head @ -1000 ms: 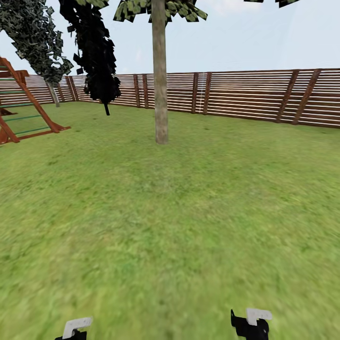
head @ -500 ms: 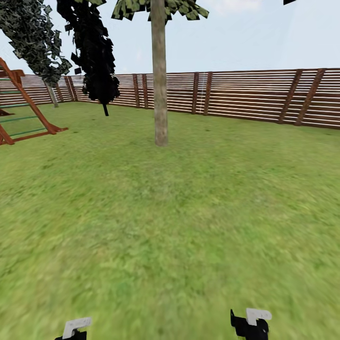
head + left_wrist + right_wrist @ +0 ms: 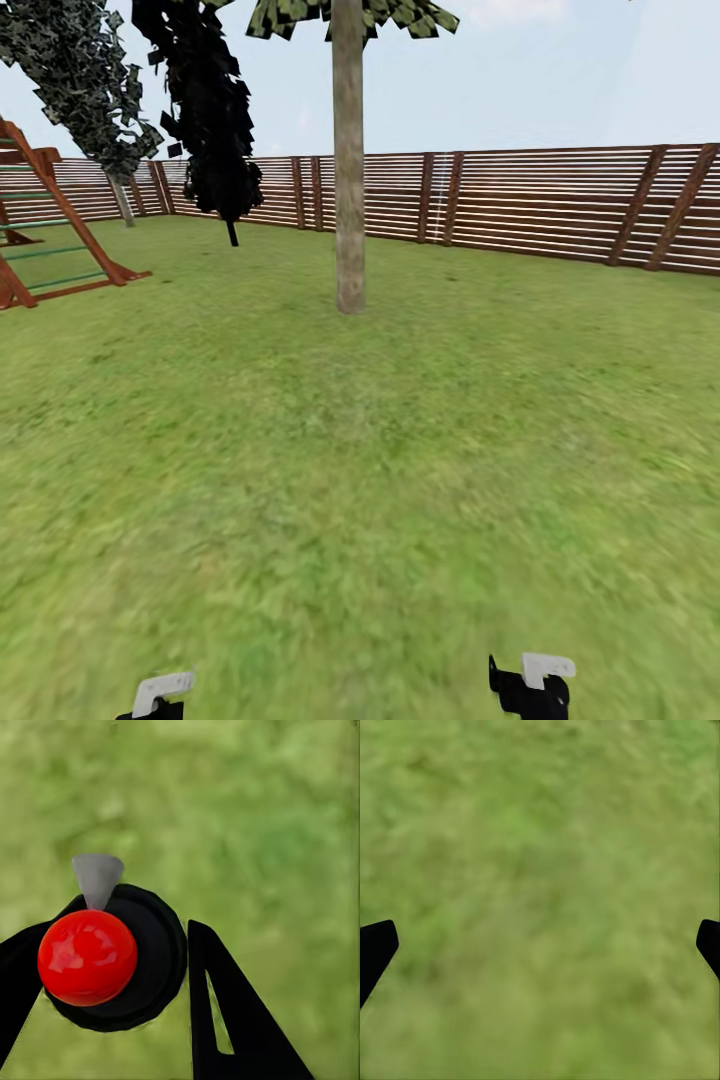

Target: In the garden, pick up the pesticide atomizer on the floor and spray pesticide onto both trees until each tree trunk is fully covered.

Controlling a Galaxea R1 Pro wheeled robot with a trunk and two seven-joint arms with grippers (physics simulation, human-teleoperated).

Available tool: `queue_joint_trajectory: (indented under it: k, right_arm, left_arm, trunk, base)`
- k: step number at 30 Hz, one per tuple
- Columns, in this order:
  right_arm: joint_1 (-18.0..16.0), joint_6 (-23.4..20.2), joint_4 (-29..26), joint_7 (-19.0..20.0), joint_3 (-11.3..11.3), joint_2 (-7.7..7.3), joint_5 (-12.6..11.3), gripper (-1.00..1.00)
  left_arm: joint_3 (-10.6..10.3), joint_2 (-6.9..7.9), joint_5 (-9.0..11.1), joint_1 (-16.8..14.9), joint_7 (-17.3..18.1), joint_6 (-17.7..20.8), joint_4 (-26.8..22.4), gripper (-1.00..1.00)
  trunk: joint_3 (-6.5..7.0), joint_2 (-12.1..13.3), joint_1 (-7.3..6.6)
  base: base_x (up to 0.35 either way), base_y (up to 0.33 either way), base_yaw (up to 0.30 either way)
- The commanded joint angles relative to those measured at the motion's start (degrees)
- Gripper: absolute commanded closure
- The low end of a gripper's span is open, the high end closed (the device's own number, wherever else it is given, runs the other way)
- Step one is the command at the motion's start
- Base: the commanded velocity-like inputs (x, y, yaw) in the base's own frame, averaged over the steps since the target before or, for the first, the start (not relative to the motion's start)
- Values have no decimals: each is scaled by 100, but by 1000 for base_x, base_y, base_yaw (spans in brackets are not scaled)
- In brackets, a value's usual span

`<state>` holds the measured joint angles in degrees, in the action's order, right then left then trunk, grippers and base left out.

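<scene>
In the head view the left gripper [image 3: 163, 692] sits at the bottom edge, left of centre. The left wrist view shows its two dark fingers [image 3: 225, 1020] pressed against the sides of the spray bottle [image 3: 112, 960], a round black body seen from above with a glossy red cap and a small grey nozzle sticking out from it. So the bottle is in the left gripper, held over the grass [image 3: 360, 480] with its long axis running up toward the wrist camera.

Ahead, a little left of the middle of the head view, stands the tree trunk [image 3: 349, 170]: a thick, straight, pale beige-grey mottled column, upright, rising from the lawn to a crown of light green leaves cut off by the top edge. It is well apart from both grippers, with open grass between. It lies straight forward, roughly midway between the two arms, so neither arm is clearly the nearer (the left matters, since it carries the bottle). Judging from this, the robot has to close that gap before the nozzle can be aimed at the bark.

Behind the trunk runs the brown slatted fence [image 3: 540, 200].

At the bottom right is the right gripper [image 3: 530, 685]. Its wrist view shows its finger tips [image 3: 376, 949] spread wide with nothing but grass between them.
</scene>
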<state>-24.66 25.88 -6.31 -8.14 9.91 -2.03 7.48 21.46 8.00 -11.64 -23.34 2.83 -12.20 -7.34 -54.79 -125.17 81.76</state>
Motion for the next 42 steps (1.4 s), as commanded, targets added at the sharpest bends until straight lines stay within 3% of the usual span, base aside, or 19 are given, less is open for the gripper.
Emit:
queue_joint_trajectory:
  k: [1, 42]
  right_arm:
    - [-4, 15, 7, -21, 37, 1, 61, -100]
    - [-4, 15, 7, -21, 37, 10, 61, -100]
  left_arm:
    - [51, 0, -50, -4, 25, -20, 5, 100]
    - [43, 0, -50, -4, 25, -20, 5, 100]
  trunk:
    - [-5, -2, 3]
    - [-5, -2, 3]
  base:
    - [338, 0, 0]
    - [338, 0, 0]
